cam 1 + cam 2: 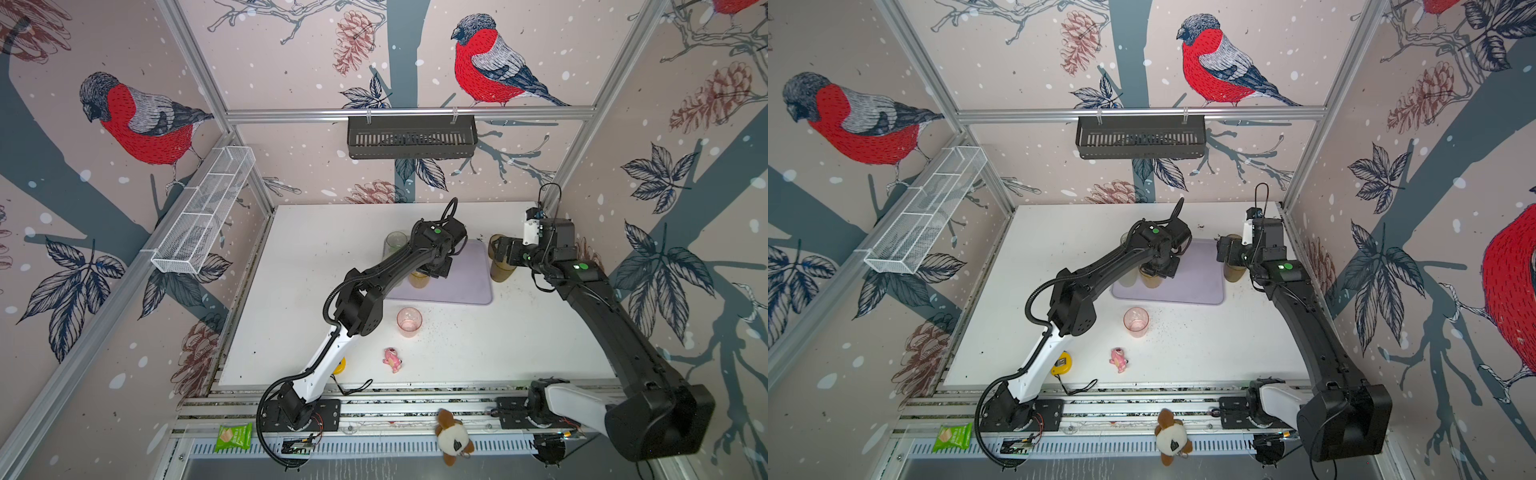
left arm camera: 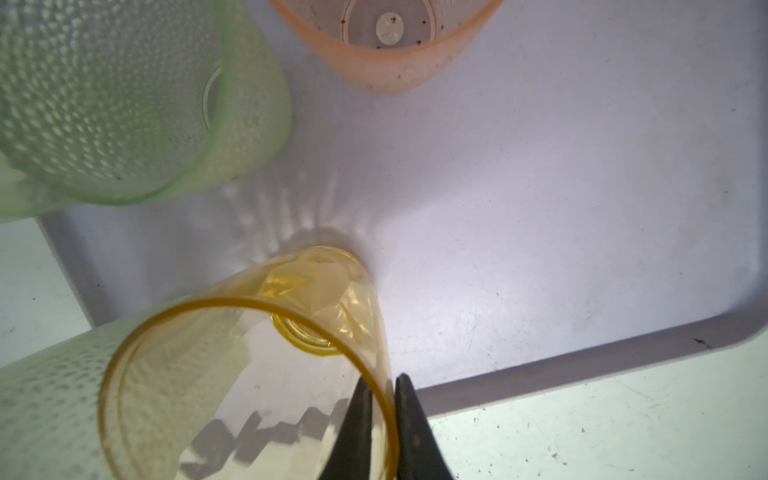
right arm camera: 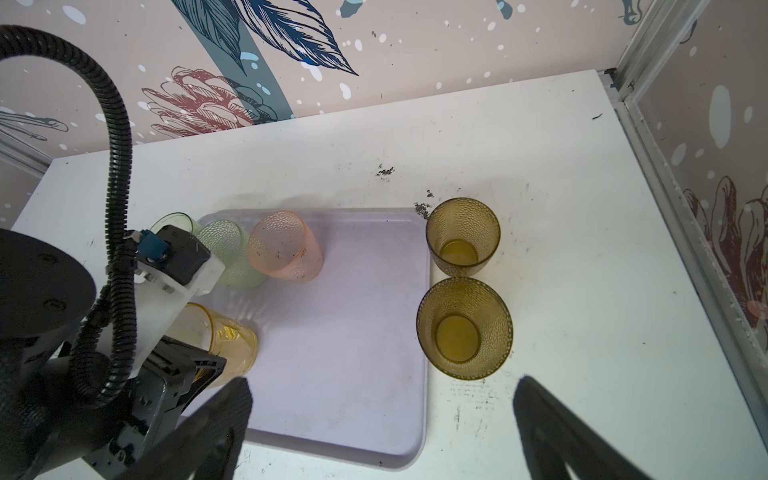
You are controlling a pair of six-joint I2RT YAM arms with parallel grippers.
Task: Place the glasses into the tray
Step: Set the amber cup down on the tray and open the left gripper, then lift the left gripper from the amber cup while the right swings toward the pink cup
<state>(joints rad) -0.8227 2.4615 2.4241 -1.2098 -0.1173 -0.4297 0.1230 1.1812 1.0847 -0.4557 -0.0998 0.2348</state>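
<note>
Nearest: pink glass [image 1: 409, 322], loose on table [image 1: 519, 332]. Mid: my left arm [image 1: 374, 282] bent over tray [image 1: 469, 282], left gripper [image 2: 388, 399] releasing the rim of the amber glass [image 2: 324, 286] inside it. Far: my right gripper [image 3: 382, 384] spread wide over two brown glasses [image 3: 463, 326] outside the tray.

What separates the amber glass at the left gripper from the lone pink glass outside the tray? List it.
The amber glass stands inside the tray; the pink glass stands on bare table. The left gripper is releasing the amber glass's rim; the pink glass is untouched. Both are translucent, mouth up.
</note>
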